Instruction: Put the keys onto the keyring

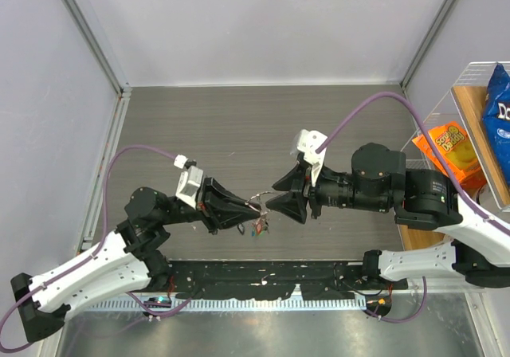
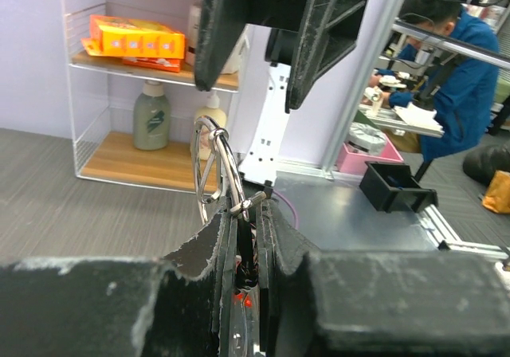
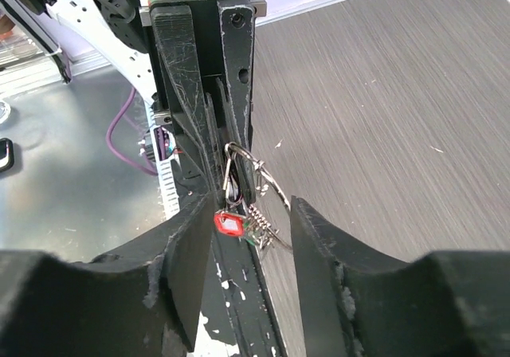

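Two grippers of mine meet nose to nose above the grey surface (image 1: 199, 126). My left gripper (image 1: 249, 210) is clamped on the keyring (image 2: 213, 159), which stands upright out of its tips. Keys (image 3: 229, 224) hang beneath it at 6 o'clock, one red-headed. My right gripper (image 3: 251, 245) has its fingers spread, the ring just ahead of their gap. Farther off at 3 o'clock, a shelf (image 1: 472, 64) holds snack packets (image 1: 453, 151)
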{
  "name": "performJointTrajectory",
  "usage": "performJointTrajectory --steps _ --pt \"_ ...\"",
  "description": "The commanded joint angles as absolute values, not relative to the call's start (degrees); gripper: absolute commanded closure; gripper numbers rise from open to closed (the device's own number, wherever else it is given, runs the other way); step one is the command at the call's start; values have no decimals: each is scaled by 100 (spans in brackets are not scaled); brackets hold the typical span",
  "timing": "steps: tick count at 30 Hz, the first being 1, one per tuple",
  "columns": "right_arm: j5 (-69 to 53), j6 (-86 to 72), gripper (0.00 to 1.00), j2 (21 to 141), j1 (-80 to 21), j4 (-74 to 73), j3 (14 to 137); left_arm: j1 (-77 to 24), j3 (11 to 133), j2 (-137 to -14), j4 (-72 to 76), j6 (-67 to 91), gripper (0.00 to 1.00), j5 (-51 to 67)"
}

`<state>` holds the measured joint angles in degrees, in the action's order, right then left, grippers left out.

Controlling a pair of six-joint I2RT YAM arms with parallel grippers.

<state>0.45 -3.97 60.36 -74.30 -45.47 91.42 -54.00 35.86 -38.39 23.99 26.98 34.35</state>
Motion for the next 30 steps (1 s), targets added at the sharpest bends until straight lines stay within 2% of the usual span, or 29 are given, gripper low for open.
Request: performJointTrajectory --steps 1,9,16,30 --pt "176 -632 55 5977 -7462 -4281 9141 -5388 3604 -3648 2417 2444 100 2796" --pt "281 -975 65 5889 -7462 -3850 8693 -5388 3586 -3525 2364 2347 100 2417" --pt "782 -958 65 5950 -7462 -3341 8315 -5379 3612 -3472 2373 2347 100 2487" --pt "888 -932 65 6135 -7462 -2892 8288 -5388 3577 -3278 2206 2303 100 2487"
